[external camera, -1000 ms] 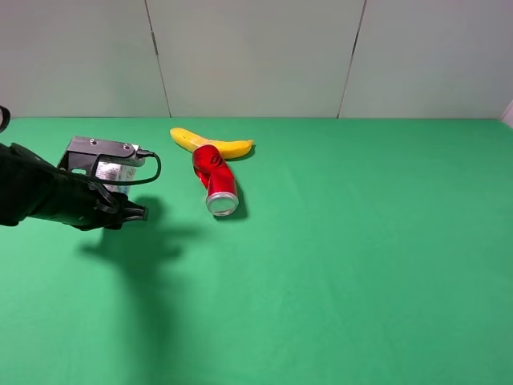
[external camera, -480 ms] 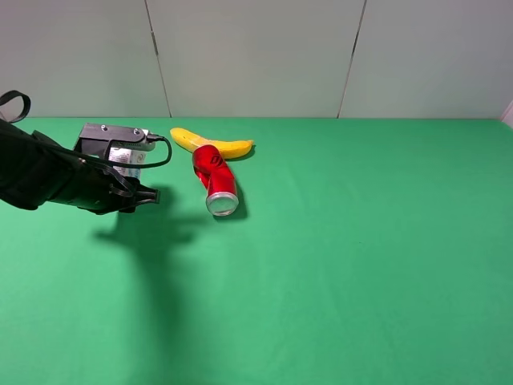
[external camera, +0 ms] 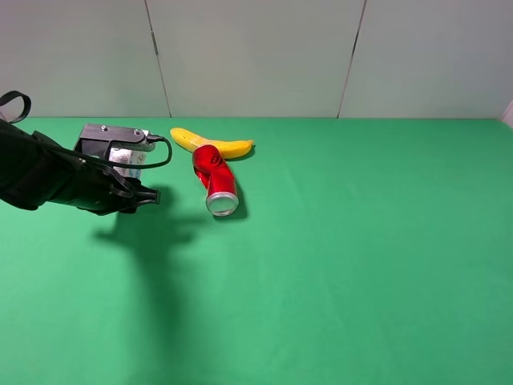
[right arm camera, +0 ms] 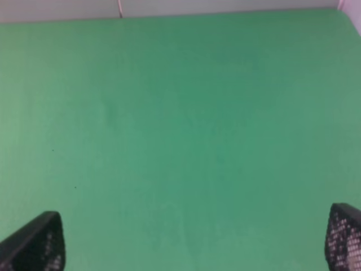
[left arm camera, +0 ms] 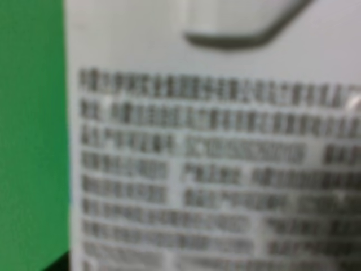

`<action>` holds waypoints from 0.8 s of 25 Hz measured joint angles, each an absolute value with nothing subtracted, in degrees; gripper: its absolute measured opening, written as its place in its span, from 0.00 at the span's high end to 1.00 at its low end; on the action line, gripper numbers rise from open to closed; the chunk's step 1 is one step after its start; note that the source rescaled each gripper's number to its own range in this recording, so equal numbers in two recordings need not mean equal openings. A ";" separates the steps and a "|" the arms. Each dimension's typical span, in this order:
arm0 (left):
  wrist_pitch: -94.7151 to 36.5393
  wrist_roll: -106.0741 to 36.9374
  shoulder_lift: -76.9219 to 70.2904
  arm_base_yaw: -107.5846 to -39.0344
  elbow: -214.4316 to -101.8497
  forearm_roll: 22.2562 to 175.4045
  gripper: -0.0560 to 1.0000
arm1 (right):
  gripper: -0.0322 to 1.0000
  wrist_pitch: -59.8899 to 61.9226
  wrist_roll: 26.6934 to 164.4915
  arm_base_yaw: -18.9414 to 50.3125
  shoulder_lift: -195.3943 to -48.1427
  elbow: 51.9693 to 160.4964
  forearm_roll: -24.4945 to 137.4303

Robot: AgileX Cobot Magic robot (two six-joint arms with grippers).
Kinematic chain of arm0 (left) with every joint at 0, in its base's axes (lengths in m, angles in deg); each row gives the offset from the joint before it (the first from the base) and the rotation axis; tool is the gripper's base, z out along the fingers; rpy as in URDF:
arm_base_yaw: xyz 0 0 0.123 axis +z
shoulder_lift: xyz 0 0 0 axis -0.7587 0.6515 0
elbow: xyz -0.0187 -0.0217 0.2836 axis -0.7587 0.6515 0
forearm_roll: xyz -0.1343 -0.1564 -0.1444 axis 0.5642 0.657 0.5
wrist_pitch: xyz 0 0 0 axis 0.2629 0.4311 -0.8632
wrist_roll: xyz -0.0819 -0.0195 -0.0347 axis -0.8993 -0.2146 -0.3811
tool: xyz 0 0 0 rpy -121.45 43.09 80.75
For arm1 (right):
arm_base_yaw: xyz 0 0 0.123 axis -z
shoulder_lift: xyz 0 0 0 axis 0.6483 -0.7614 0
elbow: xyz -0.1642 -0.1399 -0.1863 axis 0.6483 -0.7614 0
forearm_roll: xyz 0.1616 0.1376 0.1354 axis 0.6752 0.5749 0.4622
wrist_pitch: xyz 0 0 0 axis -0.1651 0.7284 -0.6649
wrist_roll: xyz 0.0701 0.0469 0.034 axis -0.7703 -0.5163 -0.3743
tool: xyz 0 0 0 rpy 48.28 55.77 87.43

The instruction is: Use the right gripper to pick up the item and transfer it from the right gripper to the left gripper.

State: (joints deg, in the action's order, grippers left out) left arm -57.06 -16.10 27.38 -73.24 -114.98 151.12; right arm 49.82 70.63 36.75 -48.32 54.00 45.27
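Note:
The white carton (external camera: 126, 163) shows between the grey bracket and the black fingers of my left gripper (external camera: 141, 193), held above the green table at the far left. Its shadow lies on the cloth below. In the left wrist view the carton (left arm camera: 214, 169) fills the picture with a blurred white side of small dark print, and the fingers are hidden. My right gripper (right arm camera: 189, 241) shows only in the right wrist view, as two black fingertips (right arm camera: 35, 244) far apart over bare green cloth. It is open and empty, and out of the exterior high view.
A dented red can (external camera: 216, 180) lies on its side right of the left gripper. A yellow banana (external camera: 211, 143) lies just behind it. The green table (external camera: 361, 257) ends at a grey panelled wall (external camera: 256, 56).
Since one second ago my left gripper has moved a little toward the wall and a little to the right with the carton in it. Over the last half second it has stayed almost still.

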 joint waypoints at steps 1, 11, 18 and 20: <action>-57.36 -16.10 27.32 -73.24 -115.16 151.12 0.43 | 0.00 49.82 70.63 36.75 -48.32 54.00 45.27; -59.14 -16.10 27.32 -73.24 -115.20 151.12 0.01 | 0.00 49.72 70.63 36.75 -48.32 54.00 45.27; -59.09 -16.10 27.32 -73.24 -115.20 151.12 0.00 | 0.00 49.72 70.63 36.75 -48.32 54.00 45.27; -59.02 -16.10 27.32 -73.24 -115.20 151.12 0.00 | 0.00 49.72 70.63 36.75 -48.32 54.00 45.27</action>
